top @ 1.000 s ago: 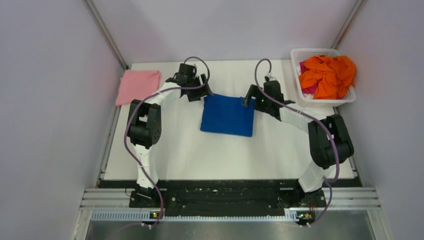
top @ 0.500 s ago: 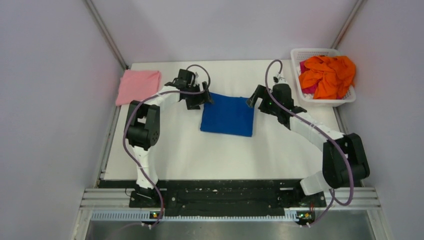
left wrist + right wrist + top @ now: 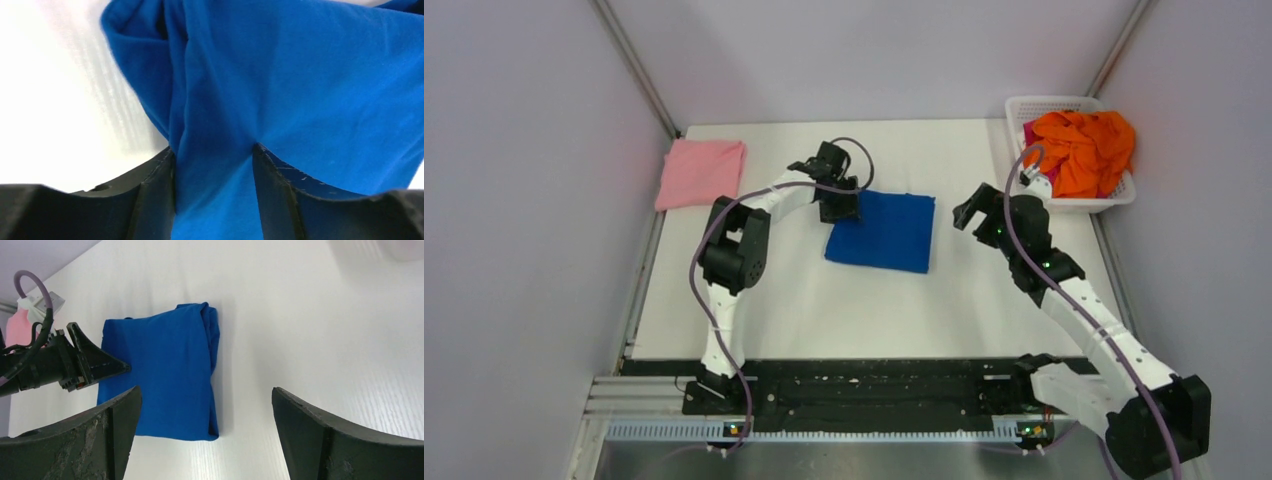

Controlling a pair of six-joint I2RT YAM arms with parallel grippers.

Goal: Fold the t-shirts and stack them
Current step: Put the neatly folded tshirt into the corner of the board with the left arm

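Blue t-shirt [image 3: 881,231] folded — left jaws closing on edge.

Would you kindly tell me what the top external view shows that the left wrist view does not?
Only top external: the pink t-shirt, the basket of orange t-shirts, and the open right end effector. Only left wrist: a fold of the blue t-shirt between the still-open jaws of the left end effector. Both: the blue t-shirt and white table.
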